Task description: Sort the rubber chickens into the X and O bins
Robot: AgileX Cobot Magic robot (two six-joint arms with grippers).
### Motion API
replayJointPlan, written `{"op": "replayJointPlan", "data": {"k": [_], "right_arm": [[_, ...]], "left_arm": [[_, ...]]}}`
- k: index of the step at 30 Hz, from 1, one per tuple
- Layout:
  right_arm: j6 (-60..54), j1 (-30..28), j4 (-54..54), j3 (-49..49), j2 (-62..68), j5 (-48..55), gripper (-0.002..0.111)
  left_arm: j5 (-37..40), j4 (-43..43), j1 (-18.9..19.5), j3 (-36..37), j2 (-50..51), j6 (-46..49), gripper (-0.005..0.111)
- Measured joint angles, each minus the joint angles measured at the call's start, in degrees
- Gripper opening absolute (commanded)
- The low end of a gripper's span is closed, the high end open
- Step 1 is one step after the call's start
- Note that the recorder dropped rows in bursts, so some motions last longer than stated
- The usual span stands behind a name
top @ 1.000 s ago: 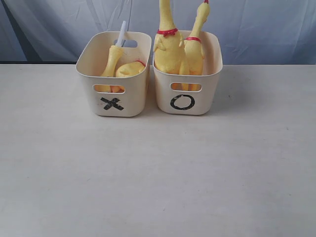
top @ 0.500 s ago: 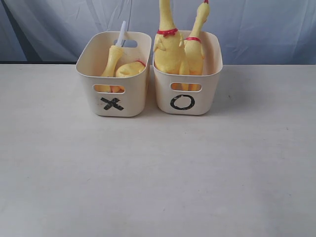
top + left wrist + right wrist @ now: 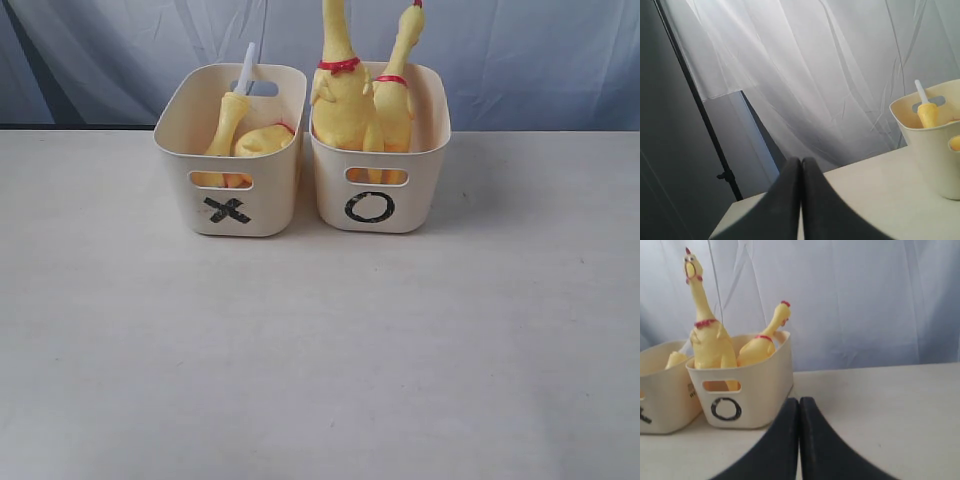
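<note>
Two cream bins stand side by side at the back of the table. The X bin (image 3: 268,205) holds a yellow limb with a white tube (image 3: 231,118) and a headless body (image 3: 264,139). The O bin (image 3: 420,195) holds two whole long-necked rubber chickens (image 3: 343,95) (image 3: 395,95), upright. Neither arm shows in the exterior view. My left gripper (image 3: 801,161) is shut and empty, away from the X bin (image 3: 927,150). My right gripper (image 3: 799,401) is shut and empty, in front of the O bin (image 3: 762,390), which holds a tall chicken (image 3: 707,340) and a leaning one (image 3: 760,345).
A white curtain (image 3: 520,50) hangs behind the table (image 3: 320,350). A dark stand pole (image 3: 695,100) shows past the table's edge in the left wrist view.
</note>
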Motion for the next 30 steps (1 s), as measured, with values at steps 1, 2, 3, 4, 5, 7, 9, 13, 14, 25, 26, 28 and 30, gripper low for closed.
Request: {"op": "replayJointPlan", "data": {"k": [1, 2, 3, 4, 5, 7, 9, 13, 14, 25, 26, 28, 30], "right_arm": [[0.0, 0.0, -0.43, 0.0, 0.0, 2.13, 0.0], [0.0, 0.0, -0.43, 0.0, 0.0, 3.42, 0.0], [0.0, 0.0, -0.96, 0.0, 0.0, 4.95, 0.0], [0.0, 0.0, -1.38, 0.0, 0.0, 6.45, 0.0], [0.0, 0.0, -1.54, 0.0, 0.0, 7.59, 0.0], [0.0, 0.0, -1.98, 0.1, 0.0, 9.44, 0.0], [0.0, 0.0, -2.11, 0.1, 0.0, 10.06, 0.0], [0.0, 0.0, -2.11, 0.1, 0.0, 10.68, 0.0], [0.0, 0.0, -2.11, 0.1, 0.0, 10.67, 0.0], [0.0, 0.0, -2.11, 0.13, 0.0, 11.13, 0.0], [0.0, 0.0, -2.11, 0.13, 0.0, 10.68, 0.0], [0.0, 0.0, -2.11, 0.13, 0.0, 10.56, 0.0], [0.0, 0.0, -2.11, 0.13, 0.0, 10.56, 0.0]], "left_arm": [[0.9, 0.0, 0.0, 0.0, 0.0, 0.0, 0.0], [1.8, 0.0, 0.0, 0.0, 0.0, 0.0, 0.0], [2.8, 0.0, 0.0, 0.0, 0.0, 0.0, 0.0], [4.15, 0.0, 0.0, 0.0, 0.0, 0.0, 0.0], [5.12, 0.1, 0.0, 0.0, 0.0, 0.0, 0.0], [8.5, 0.1, 0.0, 0.0, 0.0, 0.0, 0.0], [12.15, 0.1, 0.0, 0.0, 0.0, 0.0, 0.0], [17.41, 0.1, 0.0, 0.09, 0.0, 0.0, 0.0], [17.67, 0.1, 0.0, 0.09, 0.0, 0.0, 0.0], [17.78, 0.1, 0.0, 0.09, 0.0, 0.0, 0.0], [17.54, 0.74, 0.0, 0.09, 0.0, 0.0, 0.0], [17.36, 2.02, 0.0, 0.09, 0.0, 0.0, 0.0], [17.36, 2.93, 0.0, 0.09, 0.0, 0.0, 0.0]]}}
